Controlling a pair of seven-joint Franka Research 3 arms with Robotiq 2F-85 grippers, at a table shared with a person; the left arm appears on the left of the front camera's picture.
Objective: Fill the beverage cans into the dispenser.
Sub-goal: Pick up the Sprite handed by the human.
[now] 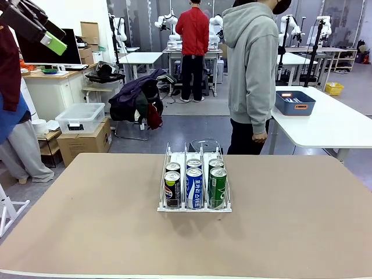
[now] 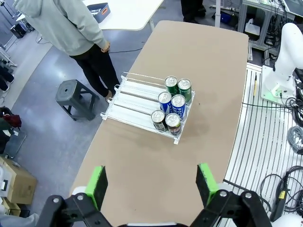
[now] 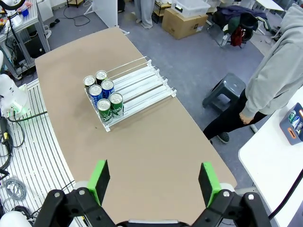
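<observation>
Clear plastic and thin wire make up the dispenser [image 1: 195, 208], a low three-lane rack with a white front lip. It sits at the middle of the matte tan table's far edge, lip turned toward the robot's side. Six beverage cans [image 1: 194, 174] stand upright in it, two to a lane, packed against the lip. In the front view the near row is a black Pepsi can [image 1: 172, 189] in the left lane, a blue-and-white Pocari Sweat can [image 1: 194, 188] in the middle and a green can [image 1: 217, 188] on the right. The three cans behind them are largely hidden there, with only silver tops and a strip of shoulder showing. The wrist views show each rear can matching the colour of the one before it, though the print is too small to read from above. The pale lane floors run on past the cans toward the far side. The left gripper [image 2: 151, 184] hangs high over the table, its green-padded fingers [image 2: 97, 185] spread wide with nothing between them. The dispenser lies well apart from it, farther along the table and below. The right gripper [image 3: 154, 182] is likewise wide open and empty, with the dispenser well apart ahead of it. The black knuckles of both are cut off by the bottom edge. A person [image 1: 251, 64] in a grey hoodie stands at the far side, lower legs hidden behind the table edge. A dark grey stool [image 2: 75, 97] stands near them; in the front view it is partly hidden behind the rack.
</observation>
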